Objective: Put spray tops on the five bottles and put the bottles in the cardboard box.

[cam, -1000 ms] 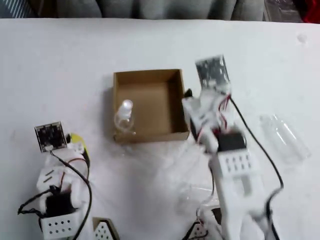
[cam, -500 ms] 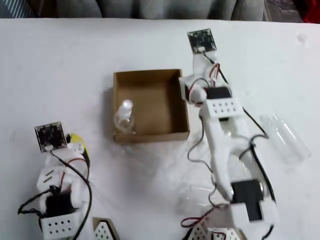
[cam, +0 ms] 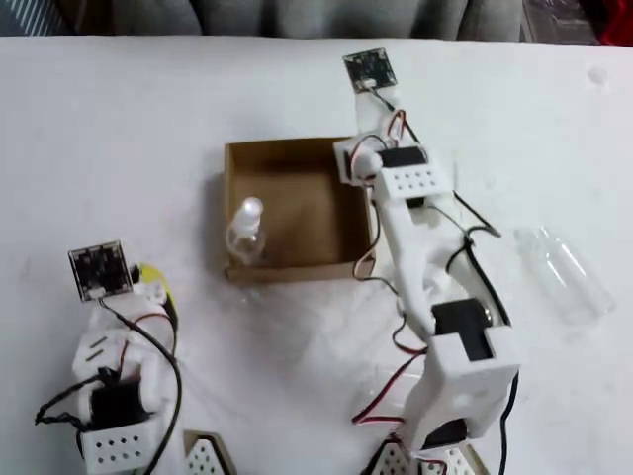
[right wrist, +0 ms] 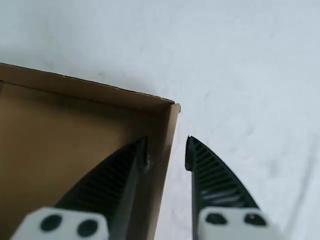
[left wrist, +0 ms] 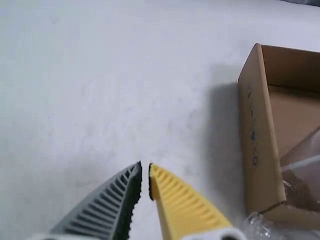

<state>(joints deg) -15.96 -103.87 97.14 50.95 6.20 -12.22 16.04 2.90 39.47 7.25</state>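
Item 1, right gripper (right wrist: 165, 145): jaws part open, astride the right wall of the cardboard box (right wrist: 100, 90) close to its far corner, 1 finger inside, 1 outside, nothing clamped. Inner finger against or nearly against the cardboard, outer finger apart from it. Probably set there to take hold of the wall and steady or shift the box, judged from the straddle alone.

Item 2, left gripper (left wrist: 145, 170): jaws all but closed, tips almost meeting, nothing held. Parked low over bare table (cam: 148, 119), near the left side of the box, likely just kept out of the way.

Item 3, standing bottle (cam: 245, 230): inside the box, near its front left corner, white spray top apparently fitted; counted as delivered.

Item 4, lying bottle (cam: 566, 274): clear, on its side on the table, well to the right of the box and arm; top not discernible. Awaiting pickup.
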